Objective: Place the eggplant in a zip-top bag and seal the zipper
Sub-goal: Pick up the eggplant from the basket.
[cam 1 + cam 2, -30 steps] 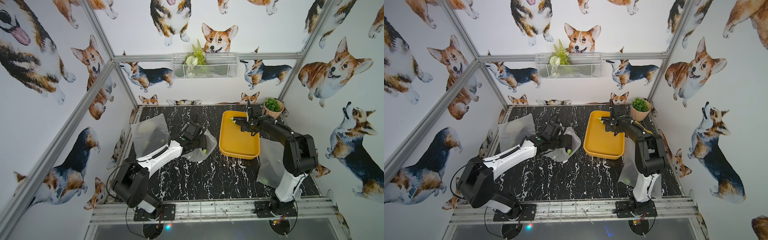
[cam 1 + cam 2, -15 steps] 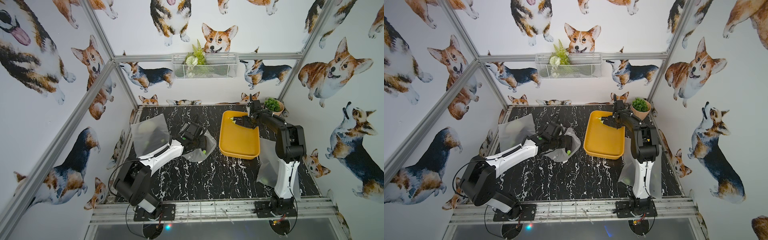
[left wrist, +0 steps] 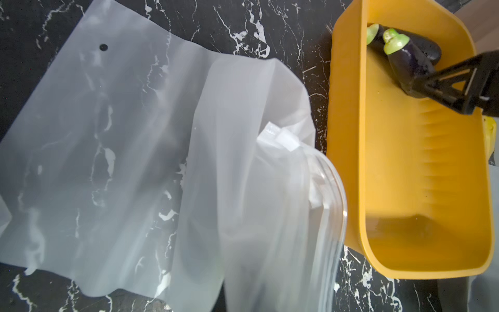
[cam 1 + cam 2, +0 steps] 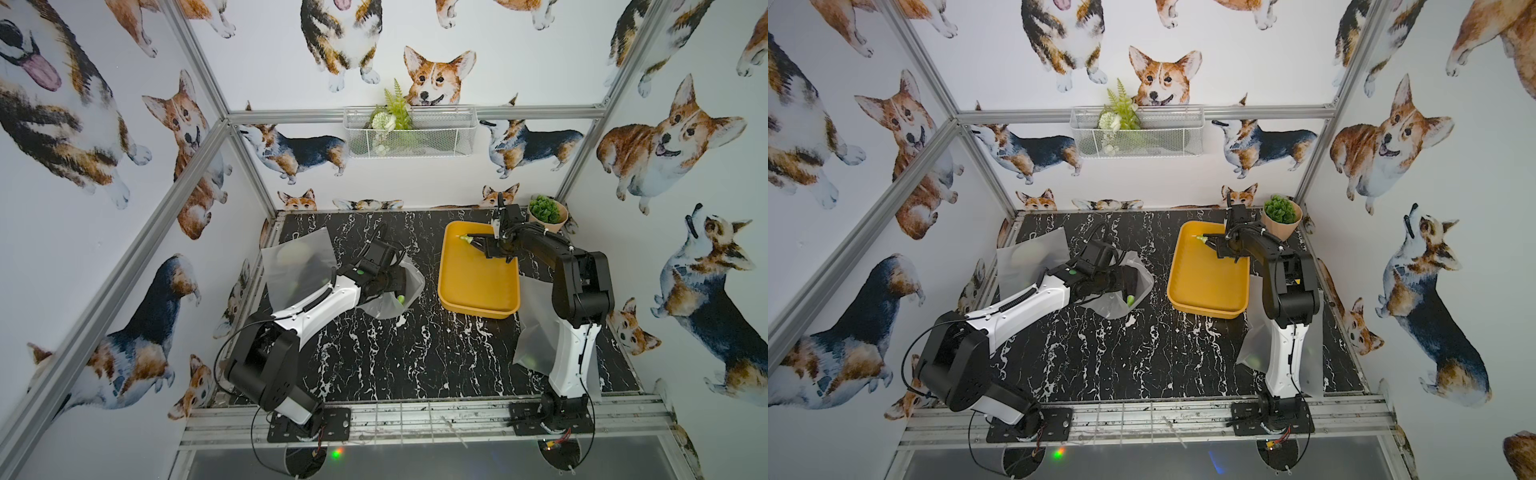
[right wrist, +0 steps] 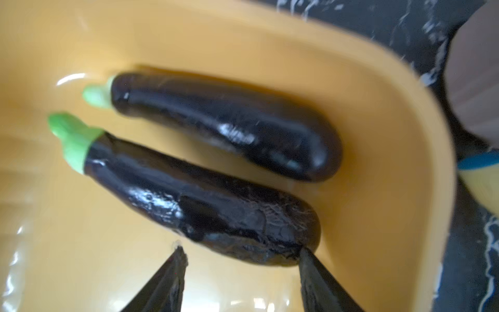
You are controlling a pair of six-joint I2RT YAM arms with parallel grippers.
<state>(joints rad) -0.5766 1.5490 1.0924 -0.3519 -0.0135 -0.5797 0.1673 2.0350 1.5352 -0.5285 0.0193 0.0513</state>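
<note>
The eggplant [image 5: 199, 200] is glossy, near-black purple with a pale green stem cap and a dull, wrinkled fat end. It lies in the yellow tray [image 5: 378, 135] beside a second eggplant [image 5: 224, 124]. The right gripper [image 5: 241, 256] is beside the fat end, jaws spread, one tip touching. The left gripper [image 4: 392, 286] is clamped on the zip-top bag [image 3: 256, 202].

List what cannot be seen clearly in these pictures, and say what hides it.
- Left gripper tips: the bag covers them in both top views; the left wrist view does not reach them.
- Eggplants: too small in both top views, mostly under the right gripper.
- Right gripper's contact: right wrist view is blurred, fingers cut by the frame edge.
- Green spot in the bag: too small to name.
</note>
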